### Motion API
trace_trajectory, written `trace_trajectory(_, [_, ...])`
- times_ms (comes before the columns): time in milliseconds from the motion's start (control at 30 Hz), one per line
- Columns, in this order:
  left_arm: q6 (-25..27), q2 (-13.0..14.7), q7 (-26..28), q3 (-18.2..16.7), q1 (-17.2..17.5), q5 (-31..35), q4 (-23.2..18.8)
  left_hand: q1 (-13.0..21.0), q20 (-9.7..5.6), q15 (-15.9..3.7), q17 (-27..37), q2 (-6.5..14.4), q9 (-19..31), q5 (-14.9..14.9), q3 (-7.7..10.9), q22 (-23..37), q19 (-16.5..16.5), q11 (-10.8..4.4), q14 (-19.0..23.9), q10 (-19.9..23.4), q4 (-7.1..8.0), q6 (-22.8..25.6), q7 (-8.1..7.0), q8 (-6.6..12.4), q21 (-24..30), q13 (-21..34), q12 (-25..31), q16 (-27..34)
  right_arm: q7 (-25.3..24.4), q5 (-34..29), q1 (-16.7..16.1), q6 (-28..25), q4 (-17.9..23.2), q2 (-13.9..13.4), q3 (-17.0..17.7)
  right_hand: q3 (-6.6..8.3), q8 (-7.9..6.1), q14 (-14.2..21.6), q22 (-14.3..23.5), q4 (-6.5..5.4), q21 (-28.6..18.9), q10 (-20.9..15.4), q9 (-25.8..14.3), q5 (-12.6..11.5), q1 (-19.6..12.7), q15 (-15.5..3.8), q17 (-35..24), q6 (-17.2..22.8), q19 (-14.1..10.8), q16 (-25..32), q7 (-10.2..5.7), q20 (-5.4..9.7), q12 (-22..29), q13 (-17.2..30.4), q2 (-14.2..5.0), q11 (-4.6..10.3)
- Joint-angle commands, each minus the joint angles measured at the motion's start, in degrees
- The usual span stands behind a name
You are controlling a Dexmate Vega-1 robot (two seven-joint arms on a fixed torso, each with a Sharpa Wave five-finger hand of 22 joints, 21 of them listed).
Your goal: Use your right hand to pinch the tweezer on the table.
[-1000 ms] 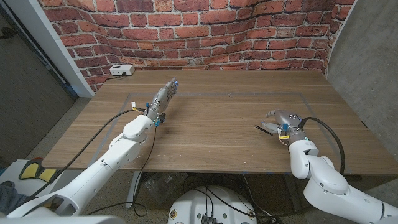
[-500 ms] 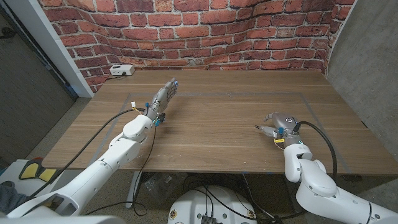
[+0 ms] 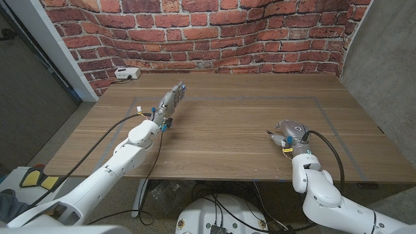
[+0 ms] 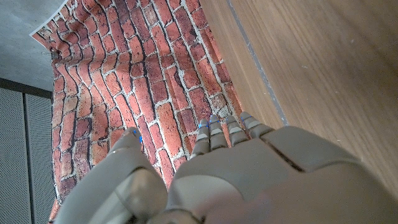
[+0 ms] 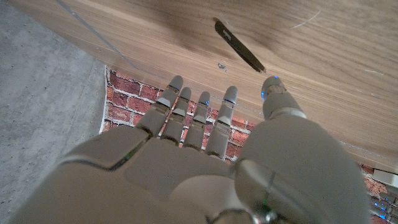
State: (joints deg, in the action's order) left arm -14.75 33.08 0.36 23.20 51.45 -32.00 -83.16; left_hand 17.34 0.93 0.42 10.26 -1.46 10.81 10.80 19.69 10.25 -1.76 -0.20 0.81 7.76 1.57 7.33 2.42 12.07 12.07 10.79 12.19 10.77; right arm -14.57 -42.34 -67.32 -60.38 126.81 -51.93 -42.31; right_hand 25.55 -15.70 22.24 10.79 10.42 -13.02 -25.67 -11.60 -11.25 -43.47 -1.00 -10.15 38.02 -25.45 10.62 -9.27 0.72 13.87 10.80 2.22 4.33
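Tweezers (image 5: 239, 46) lay flat on the counter (image 3: 227, 130) near its right front, just beyond the right hand (image 3: 288, 130). That hand hovered close with fingers (image 5: 202, 115) spread and holding nothing, apparently poised for the pinch. The left hand (image 3: 171, 101) stood well apart, fingers extended, likely keeping clear.

White rounded arms carry black cables to grey hands, the left hand (image 3: 170, 101) and right hand (image 3: 290, 130), with blue-tipped fingers.
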Motion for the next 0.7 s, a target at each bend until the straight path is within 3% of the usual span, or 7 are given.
trace_trajectory(33, [-0.2, 0.2, -0.4, -0.2, -0.3, -0.2, 0.5, 0.0, 0.19, -0.11, 0.1, 0.6, 0.1, -0.2, 0.11, 0.3, -0.3, -0.11, 0.4, 0.7, -0.17, 0.5, 0.02, -0.17, -0.1, 0.1, -0.1, -0.1, -0.3, 0.0, 2.2, -0.7, -2.7, 1.2, -2.4, 0.72, -0.28, 0.8, 0.1, 0.05, -0.5, -0.6, -0.3, -0.4, -1.1, -0.14, -0.2, 0.7, -0.8, 0.5, 0.27, 0.25, 0.4, 0.3, -0.02, 0.04])
trace_trajectory(700, [-0.5, 0.1, -0.9, -0.2, -0.9, -0.3, 1.1, 0.2, 0.28, -0.13, 0.1, 0.7, 0.1, -0.2, 0.05, 0.3, -0.3, 0.03, 0.4, 0.7, -0.26, 0.5, 0.03, -0.28, -0.1, 0.2, -0.2, -0.1, -3.5, 1.6, 2.9, -0.5, -5.6, 2.8, -3.1, 0.88, -0.87, 2.5, 0.2, -0.66, -0.8, -2.2, -0.4, -0.5, -1.8, -0.61, -0.4, 2.6, -1.9, 0.7, 0.45, 0.56, 0.8, 0.3, 0.36, 0.73])
